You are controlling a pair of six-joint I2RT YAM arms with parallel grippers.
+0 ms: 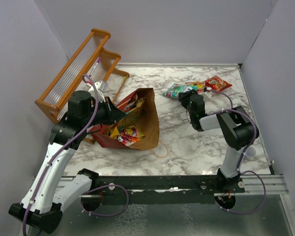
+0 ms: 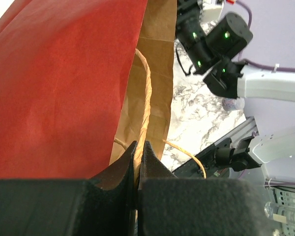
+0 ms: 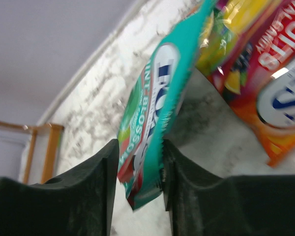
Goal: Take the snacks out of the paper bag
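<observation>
The paper bag (image 1: 146,123), red outside and brown inside, lies on its side with its mouth up and toward my right arm. Several snacks (image 1: 128,132) show in its mouth. My left gripper (image 1: 119,114) is shut on the bag's rim at a twine handle; in the left wrist view the twine (image 2: 146,98) runs into the closed gripper (image 2: 138,147) beside the red wall (image 2: 64,88). My right gripper (image 1: 185,96) is right of the middle, toward the back, fingers apart around a teal packet (image 3: 152,113), blurred and tilted. The teal packet (image 1: 178,90) is low over the table beside a red packet (image 1: 218,83).
A wooden rack (image 1: 83,69) stands at the back left, just behind my left arm. An orange-red packet (image 3: 265,73) lies right next to the teal one. The bag's other twine handle (image 1: 161,150) loops onto the marble table (image 1: 196,142).
</observation>
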